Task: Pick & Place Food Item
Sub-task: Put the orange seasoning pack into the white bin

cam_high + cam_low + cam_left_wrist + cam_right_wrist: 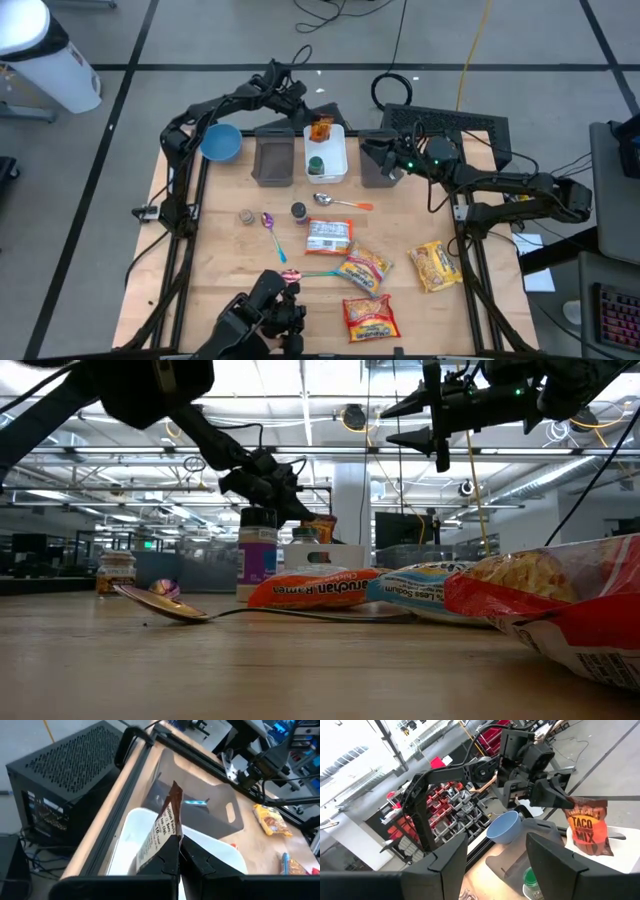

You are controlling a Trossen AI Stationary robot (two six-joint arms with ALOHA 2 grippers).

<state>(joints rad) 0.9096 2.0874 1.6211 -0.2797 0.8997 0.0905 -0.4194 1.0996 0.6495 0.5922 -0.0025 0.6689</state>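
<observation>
"TACO MIX" packet in left jaws

Overhead view straight down on table, low view level across it, wrist views close, sharing white bin.

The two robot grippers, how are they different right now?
The left gripper is shut on a taco mix packet, holding it above the white bin. The right gripper is open and holds nothing, hanging over the grey tray. Both are dark and two-fingered.
</observation>
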